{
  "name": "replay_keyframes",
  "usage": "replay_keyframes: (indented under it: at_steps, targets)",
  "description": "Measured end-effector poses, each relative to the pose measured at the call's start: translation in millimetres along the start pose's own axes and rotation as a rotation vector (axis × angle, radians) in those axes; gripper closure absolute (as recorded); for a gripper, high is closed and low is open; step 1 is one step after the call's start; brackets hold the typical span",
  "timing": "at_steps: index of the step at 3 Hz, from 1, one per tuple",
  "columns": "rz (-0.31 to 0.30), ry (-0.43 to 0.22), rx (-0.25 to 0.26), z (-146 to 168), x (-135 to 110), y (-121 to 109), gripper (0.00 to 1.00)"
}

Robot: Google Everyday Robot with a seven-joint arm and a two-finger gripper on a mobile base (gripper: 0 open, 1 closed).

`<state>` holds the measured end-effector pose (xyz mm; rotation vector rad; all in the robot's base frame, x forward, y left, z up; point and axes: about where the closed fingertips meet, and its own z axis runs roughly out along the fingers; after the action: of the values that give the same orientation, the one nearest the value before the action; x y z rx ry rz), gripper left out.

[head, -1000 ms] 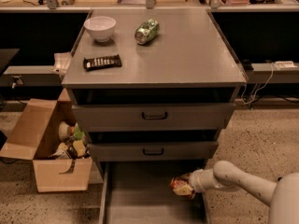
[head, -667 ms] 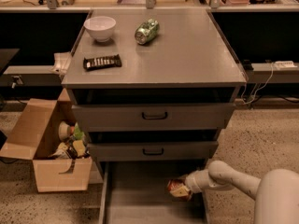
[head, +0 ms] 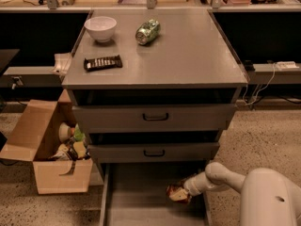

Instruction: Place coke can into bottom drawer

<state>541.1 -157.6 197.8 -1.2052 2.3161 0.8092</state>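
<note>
The bottom drawer [head: 141, 197] is pulled out at the foot of the grey cabinet, a flat grey tray with low side walls. My gripper [head: 178, 192] reaches in from the right, over the drawer's right half, at the end of a white arm. It holds the red coke can [head: 173, 190], which lies tilted just above the drawer floor; I cannot tell if it touches the floor. Only one end of the can is covered by the fingers.
On the cabinet top are a white bowl [head: 100, 28], a green soda can [head: 147, 31] on its side and a dark snack bar [head: 103, 62]. Two upper drawers with black handles [head: 155, 117] are partly pulled out. An open cardboard box [head: 49, 147] with items stands left of the cabinet.
The gripper with the coke can has moved a little to the left and slightly down into the bottom drawer. Nothing on the cabinet top has moved.
</note>
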Motion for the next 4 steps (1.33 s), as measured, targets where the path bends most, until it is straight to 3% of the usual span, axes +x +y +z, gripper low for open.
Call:
replay_keyframes:
  at_steps: [3, 4]
  targets:
    - [0.008, 0.004, -0.019, 8.2, 3.7, -0.9, 0.14]
    - [0.01, -0.017, -0.023, 6.3, 4.1, -1.3, 0.0]
